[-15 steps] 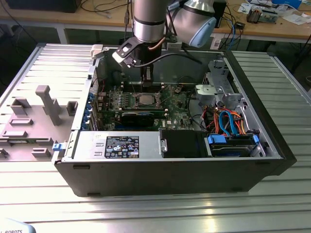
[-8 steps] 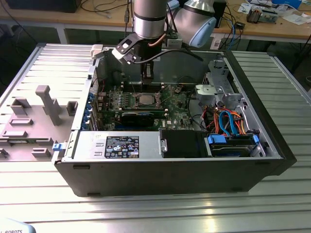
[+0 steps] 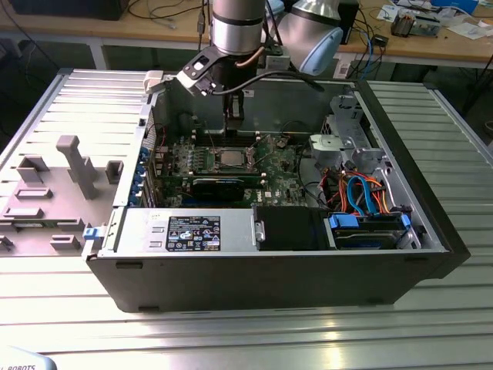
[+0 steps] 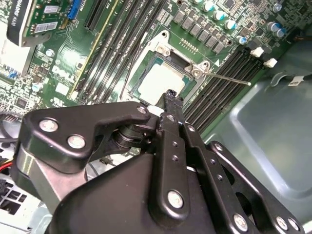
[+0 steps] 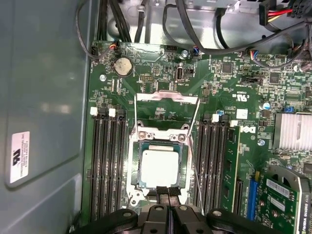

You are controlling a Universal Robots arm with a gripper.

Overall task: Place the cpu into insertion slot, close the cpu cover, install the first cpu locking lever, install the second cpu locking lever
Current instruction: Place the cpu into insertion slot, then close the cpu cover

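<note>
The cpu [image 5: 159,167], a silver-grey square chip, lies flat in the insertion slot [image 5: 136,187] on the green board. In the second wrist view the cpu [image 4: 158,80] rests in the slot's metal rim [image 4: 202,68]. The cpu cover [image 5: 165,96] looks tilted up from the slot's far edge, not flat on the chip. A thin lever rod [image 4: 229,78] sticks out beside the slot, and the rod [image 5: 195,161] runs along the slot's side. My gripper [image 5: 167,191] hovers at the chip's near edge, shut and empty. The same gripper [image 4: 170,95] [image 3: 235,116] hangs over the board.
Long memory slots [image 5: 105,165] flank the socket on both sides. A black card [image 3: 219,185], the power supply [image 3: 189,231] and a drive bay with cables [image 3: 362,193] fill the case. The case wall [image 5: 44,122] stands close by. Grey fixtures [image 3: 73,166] sit on the exterior view's left.
</note>
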